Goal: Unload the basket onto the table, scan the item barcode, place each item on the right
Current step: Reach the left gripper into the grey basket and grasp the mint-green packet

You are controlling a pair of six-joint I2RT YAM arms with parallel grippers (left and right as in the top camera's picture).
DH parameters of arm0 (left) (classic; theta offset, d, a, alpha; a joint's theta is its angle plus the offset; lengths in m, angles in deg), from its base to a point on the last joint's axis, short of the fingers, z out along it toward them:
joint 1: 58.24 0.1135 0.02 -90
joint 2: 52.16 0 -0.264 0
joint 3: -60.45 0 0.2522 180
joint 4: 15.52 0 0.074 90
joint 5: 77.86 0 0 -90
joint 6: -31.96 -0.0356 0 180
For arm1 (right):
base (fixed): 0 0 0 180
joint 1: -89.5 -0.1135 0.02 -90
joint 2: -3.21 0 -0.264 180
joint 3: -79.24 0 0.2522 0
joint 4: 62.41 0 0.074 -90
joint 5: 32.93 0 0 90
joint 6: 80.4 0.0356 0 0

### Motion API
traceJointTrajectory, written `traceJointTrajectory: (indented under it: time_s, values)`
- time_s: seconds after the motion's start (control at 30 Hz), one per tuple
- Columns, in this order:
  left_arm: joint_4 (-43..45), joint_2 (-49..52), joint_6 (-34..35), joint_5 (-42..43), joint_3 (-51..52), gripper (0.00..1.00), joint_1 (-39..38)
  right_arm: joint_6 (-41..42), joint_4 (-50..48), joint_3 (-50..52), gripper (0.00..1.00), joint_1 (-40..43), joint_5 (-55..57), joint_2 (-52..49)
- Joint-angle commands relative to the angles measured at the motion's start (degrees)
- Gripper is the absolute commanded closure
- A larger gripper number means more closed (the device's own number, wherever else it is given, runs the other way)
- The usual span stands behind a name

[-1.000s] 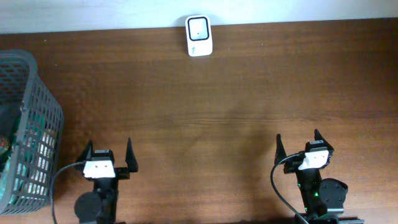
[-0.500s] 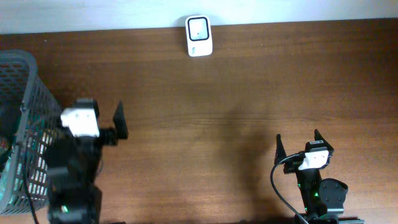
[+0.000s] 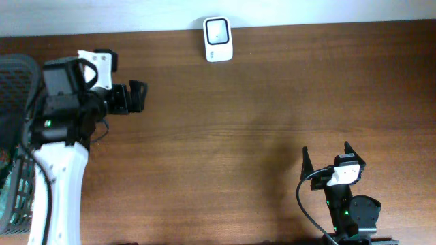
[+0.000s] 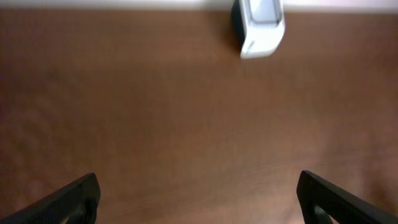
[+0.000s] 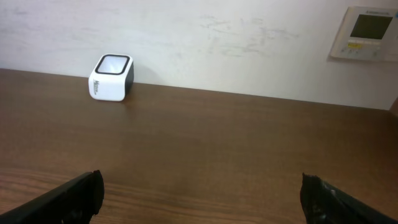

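Overhead view: dark brown wooden tabletop (image 3: 272, 102) w/ a small white box-shaped barcode scanner (image 3: 218, 39) at the far edge, against the white wall (image 3: 306, 10), its window facing up. A dark grey plastic mesh basket (image 3: 17, 68) sits at the far-left edge. Greenish packaged goods (image 3: 8, 204) show thru the mesh near its lower corner; which item, and any barcode, can't be told.

The left claw (image 3: 138, 97) is over the tabletop just right of the basket, pointing right, fingers spread wide, nothing btwn them. The white arm link (image 3: 58, 184) behind it overlaps the basket's right side in this view. The scanner lies up and to the right of this claw, well apart.

Left wrist view, blurry: both black fingertips (image 4: 74, 199) at the bottom corners, left claw (image 4: 198, 177) open over bare wood, scanner (image 4: 261, 25) at top, right of centre.

The right claw (image 3: 326, 153) is at the near-right of the tabletop, pointing toward the wall, also fully open and empty.

Right wrist view: right claw (image 5: 200, 179) wide apart, scanner (image 5: 112, 78) far off at the left by the wall, a beige wall control panel (image 5: 367, 34) w/ a small display at upper right.
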State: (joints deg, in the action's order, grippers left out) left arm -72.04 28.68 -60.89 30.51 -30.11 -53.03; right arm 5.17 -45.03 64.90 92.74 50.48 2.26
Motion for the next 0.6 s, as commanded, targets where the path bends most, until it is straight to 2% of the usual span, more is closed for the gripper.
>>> traceJointTrajectory:
  time_s: [0.0,0.13,0.23,0.37,0.53,0.57]
  values:
    - [-0.76,7.08,-0.66,4.92,-0.79,0.01,-0.13,0.66,0.26,0.26,0.01,0.15,-0.72,0.26]
    - [0.26,8.61,-0.66,6.88,-2.71,0.01,1.01,0.66,0.26,0.26,0.02,0.15,-0.72,0.26]
    - [-2.97,8.55,1.97,5.09,-10.88,0.01,3.96,0.66,0.26,0.26,0.02,0.15,-0.72,0.26]
    - [-11.61,8.55,6.14,-2.64,-25.88,0.03,10.95,0.66,0.26,0.26,0.02,0.15,-0.72,0.26]
    - [-16.57,8.55,11.52,-11.28,-33.70,0.04,20.61,0.66,0.26,0.26,0.02,0.15,-0.72,0.26]
    - [-18.01,8.55,14.86,-15.45,-33.99,0.09,23.93,0.66,0.26,0.26,0.02,0.15,-0.72,0.26]
